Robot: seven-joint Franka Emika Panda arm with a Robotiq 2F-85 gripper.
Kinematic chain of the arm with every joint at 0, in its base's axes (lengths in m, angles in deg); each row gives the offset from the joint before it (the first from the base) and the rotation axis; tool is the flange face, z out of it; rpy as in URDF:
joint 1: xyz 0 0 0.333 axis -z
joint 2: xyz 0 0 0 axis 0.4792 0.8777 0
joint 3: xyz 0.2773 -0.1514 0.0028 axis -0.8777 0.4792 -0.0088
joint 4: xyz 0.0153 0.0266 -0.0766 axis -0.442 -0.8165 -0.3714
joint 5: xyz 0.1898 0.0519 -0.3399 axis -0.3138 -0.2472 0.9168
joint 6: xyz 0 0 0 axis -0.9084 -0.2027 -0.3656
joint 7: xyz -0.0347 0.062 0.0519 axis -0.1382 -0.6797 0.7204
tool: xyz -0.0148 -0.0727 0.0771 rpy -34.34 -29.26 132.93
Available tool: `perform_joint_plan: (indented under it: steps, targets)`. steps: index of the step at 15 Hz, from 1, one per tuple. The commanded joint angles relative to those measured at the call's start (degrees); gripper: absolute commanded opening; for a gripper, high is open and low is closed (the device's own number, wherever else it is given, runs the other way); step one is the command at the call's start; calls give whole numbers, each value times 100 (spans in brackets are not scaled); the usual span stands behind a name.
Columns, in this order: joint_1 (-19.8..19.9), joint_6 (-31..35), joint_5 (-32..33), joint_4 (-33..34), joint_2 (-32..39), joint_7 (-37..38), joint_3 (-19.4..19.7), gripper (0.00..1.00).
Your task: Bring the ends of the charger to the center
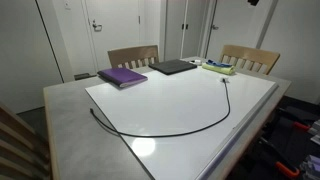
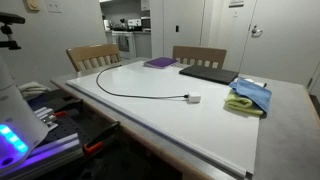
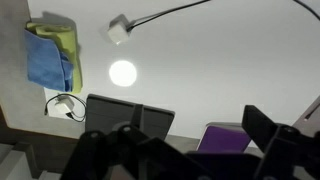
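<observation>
The tool (image 3: 180,138) stands wide open and holds nothing. In the wrist view its two dark fingers (image 3: 275,145) come up from the bottom edge, well apart from each other. It hangs above the table (image 1: 68,122), clear of everything lying on it (neither exterior view shows the tool itself).

The charger (image 1: 228,100) lies slack on the white board (image 1: 185,100), out ahead of the tool and not touching it. One end, a small pale plug block (image 3: 119,30), sits ahead of the tool toward the left side of the wrist view, well apart from the fingers. From it the thin black cable runs off along the top of that view. In an exterior view the same plug block (image 2: 193,98) rests on the board near the cloth. The other end (image 1: 92,112) lies close to the board's edge on the near side of the purple book, just inside the wrist view at its right edge. Between the two ends the cable sweeps in one wide curve, and both ends lie out from the middle of the board.

Nearer the tool than the plug block are the dark laptop (image 3: 125,115), just beyond one finger, and the purple book (image 3: 225,135), which shows between the fingers. The blue and yellow-green cloth (image 3: 48,58) lies farther ahead, at the left edge of the wrist view, near a bright lamp reflection (image 3: 122,72) on the board. Two wooden chairs (image 1: 133,55) stand at the table's far side.
</observation>
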Motion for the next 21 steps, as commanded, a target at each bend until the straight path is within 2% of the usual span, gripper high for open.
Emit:
perform_joint_plan:
  steps: [1,12,21]
  targets:
    - [105,-14,-77,12,20,-57,-94,100]
    - [-265,-103,-449,-132,47,-294,-187,100]
    - [-748,-65,-1100,-280,132,-568,-206,100]
